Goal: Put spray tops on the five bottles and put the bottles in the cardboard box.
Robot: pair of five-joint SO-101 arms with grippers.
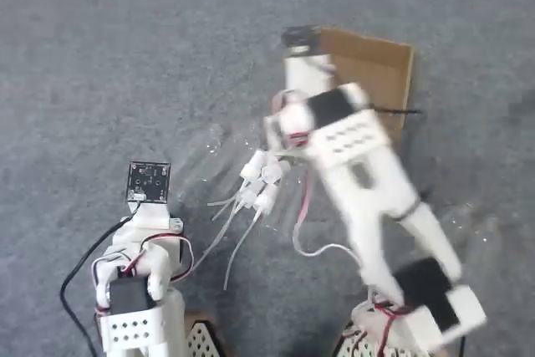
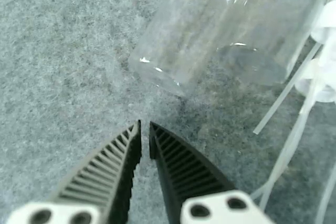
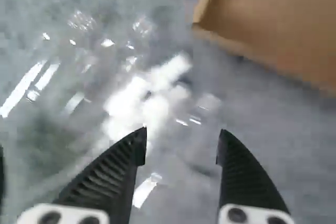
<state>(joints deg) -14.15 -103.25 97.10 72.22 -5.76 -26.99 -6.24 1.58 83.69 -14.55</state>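
Bottles [image 2: 210, 30] of clear plastic are lying on their sides on the grey bench [image 1: 84, 81], outside the cardboard box [image 1: 376, 64] and off toward the left arm's side of it. Spray tops [image 1: 263, 177], white with long thin dip tubes [image 2: 283, 103], are lying loose in a cluster, also outside the cardboard box and nearer the arm bases than the box is (how many of them, I cannot tell).

Now the left end effector [image 2: 145, 124]: its ribbed fingers are pinching down to a narrow sliver of a gap and gripping nothing. It is pointing at bare bench just short of the end of one bottle, well apart from the cardboard box.

Over to the right end effector [image 3: 182, 132]: its jaws are standing part open with nothing between them, and it is hovering above the bottles and the white tops. A corner of the cardboard box is sitting near, just beyond them.

The right arm [image 1: 368, 173] is stretching out long toward the cardboard box, with its far end overlapping the box's edge on the left arm's side in the high view.
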